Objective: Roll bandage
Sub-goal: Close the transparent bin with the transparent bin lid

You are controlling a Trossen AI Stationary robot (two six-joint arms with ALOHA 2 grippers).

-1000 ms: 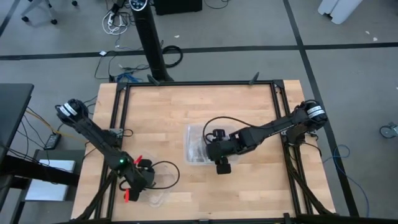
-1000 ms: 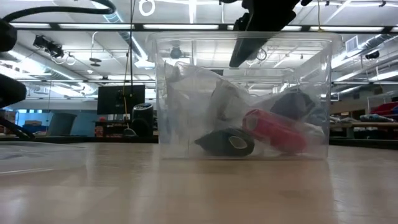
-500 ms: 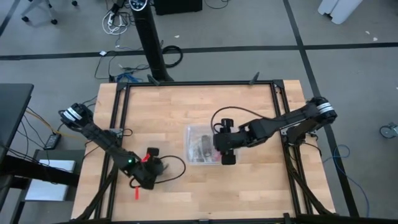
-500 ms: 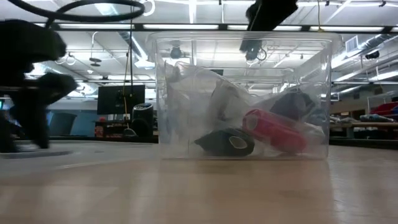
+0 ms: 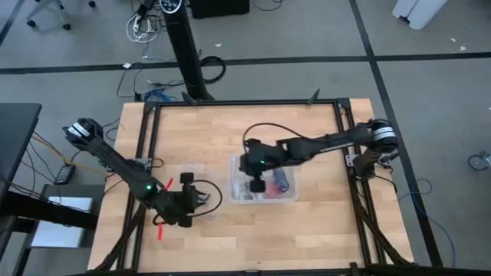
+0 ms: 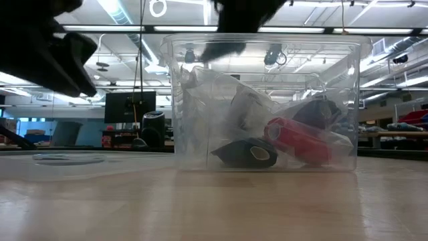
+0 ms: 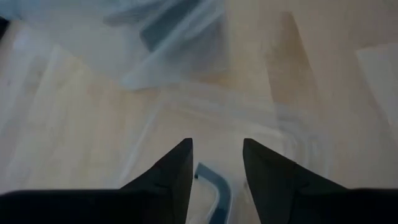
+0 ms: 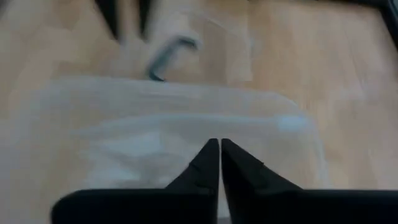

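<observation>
The tub sits mid-table, with rolls inside. The right pincer hangs over it. The left pincer lies to its left.

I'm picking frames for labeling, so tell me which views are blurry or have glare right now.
Low view: ceiling lights glare through the clear tub, and the dark arm shapes at top are smeared. Left wrist view: the tabletop is blurred. Right wrist view: the tub's rim is soft. High view: sharp, evenly lit.

right end effector over clear tub | left end effector near table's front-left | wooden table
</observation>
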